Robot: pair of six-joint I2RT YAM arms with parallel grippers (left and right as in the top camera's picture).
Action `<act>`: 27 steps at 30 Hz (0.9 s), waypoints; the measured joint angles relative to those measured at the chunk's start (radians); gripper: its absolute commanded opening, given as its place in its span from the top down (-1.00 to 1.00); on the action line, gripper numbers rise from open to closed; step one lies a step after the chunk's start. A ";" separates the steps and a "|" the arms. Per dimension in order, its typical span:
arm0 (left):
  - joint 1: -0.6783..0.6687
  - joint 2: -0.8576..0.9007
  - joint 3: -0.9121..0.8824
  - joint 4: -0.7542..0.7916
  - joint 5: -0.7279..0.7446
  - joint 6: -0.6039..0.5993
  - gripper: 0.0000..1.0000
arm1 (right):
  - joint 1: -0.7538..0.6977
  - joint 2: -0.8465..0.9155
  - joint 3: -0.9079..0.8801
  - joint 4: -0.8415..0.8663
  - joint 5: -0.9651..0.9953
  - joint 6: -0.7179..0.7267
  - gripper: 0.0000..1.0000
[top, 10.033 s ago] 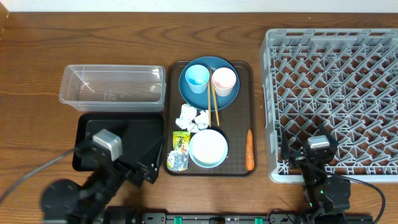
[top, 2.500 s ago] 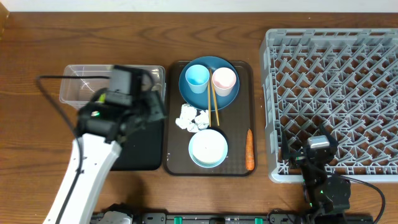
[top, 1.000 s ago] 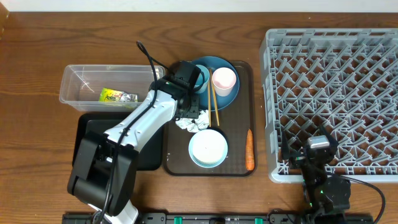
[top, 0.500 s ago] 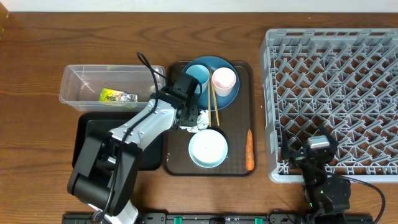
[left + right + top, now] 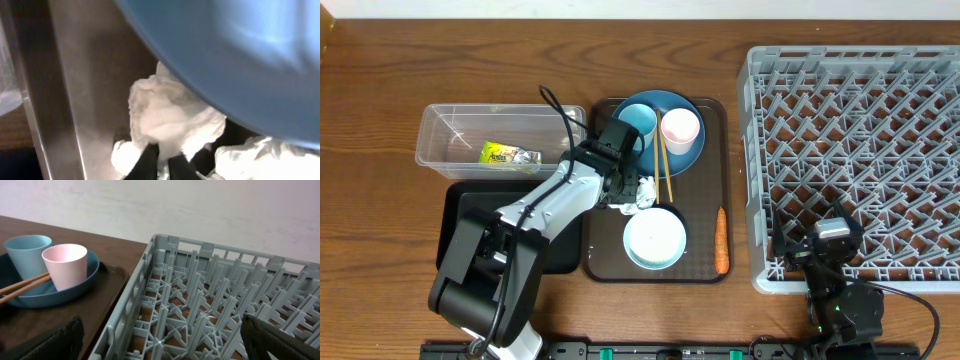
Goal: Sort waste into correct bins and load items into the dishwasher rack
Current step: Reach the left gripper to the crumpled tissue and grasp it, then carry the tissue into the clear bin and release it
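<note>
The left arm [image 5: 545, 205] stretches up from its base at the near edge and slants across the black tray [image 5: 465, 215] to the brown serving tray [image 5: 705, 265]. Its wrist is bent down over the crumpled white napkins [image 5: 638, 193], right below the dark-blue plate [image 5: 672, 160]. In the wrist view, the left gripper [image 5: 162, 159] has its dark fingers [image 5: 146, 161] drawn almost together, nipping a fold of the nearest napkin [image 5: 170, 112]. The yellow-green wrapper [image 5: 510, 155] lies in the clear tub [image 5: 440, 130], its print too small to read. The right gripper [image 5: 832, 240] is parked low against the dishwasher rack [image 5: 860, 130], fingers spread wide and holding nothing.
</note>
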 measured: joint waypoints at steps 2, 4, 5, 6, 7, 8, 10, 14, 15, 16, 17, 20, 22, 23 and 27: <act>0.000 0.000 0.000 -0.003 0.000 0.000 0.88 | 0.000 0.000 0.000 0.000 0.000 0.000 -0.98; 0.000 -0.003 0.000 -0.015 0.000 0.000 0.88 | 0.000 0.000 0.000 0.000 0.000 0.000 -0.99; 0.000 -0.010 0.000 -0.027 0.000 0.000 0.88 | 0.000 0.000 0.000 0.000 0.000 0.000 -0.98; 0.000 -0.021 0.000 -0.041 0.000 0.000 0.88 | 0.000 0.000 0.000 0.000 0.000 0.000 -0.98; 0.000 -0.043 0.000 -0.060 0.000 0.000 0.88 | 0.000 0.000 0.000 0.000 0.000 0.000 -0.99; 0.000 -0.066 0.000 -0.069 0.000 0.000 0.88 | 0.000 0.000 0.000 0.000 0.000 0.000 -0.99; 0.000 -0.137 0.000 -0.096 0.000 0.000 0.88 | 0.000 0.000 0.000 0.000 0.000 0.000 -0.98; 0.000 -0.304 0.002 -0.135 -0.003 0.000 0.88 | 0.000 0.000 0.000 0.000 0.000 0.000 -0.99; 0.000 -0.343 0.003 -0.146 -0.006 0.000 0.88 | 0.000 0.000 0.000 0.000 0.000 0.000 -0.99; 0.000 -0.373 0.003 -0.155 -0.012 0.000 0.88 | 0.000 0.000 0.000 0.000 0.000 0.000 -0.99; 0.000 -0.407 0.003 -0.165 -0.023 0.000 0.88 | 0.000 0.000 0.000 0.000 0.000 0.000 -0.98; 0.000 -0.492 0.003 -0.173 -0.083 0.000 0.88 | 0.000 0.000 0.000 0.000 0.000 0.000 -0.98; 0.000 -0.533 0.003 -0.169 -0.139 0.000 0.88 | 0.000 0.000 0.000 0.000 0.000 0.000 -0.98; 0.001 -0.550 0.003 -0.163 -0.170 0.000 0.88 | 0.000 0.000 0.000 0.000 0.000 0.000 -0.98; 0.025 -0.573 0.003 -0.110 -0.268 -0.001 0.88 | 0.000 0.000 0.000 0.000 0.000 0.000 -0.98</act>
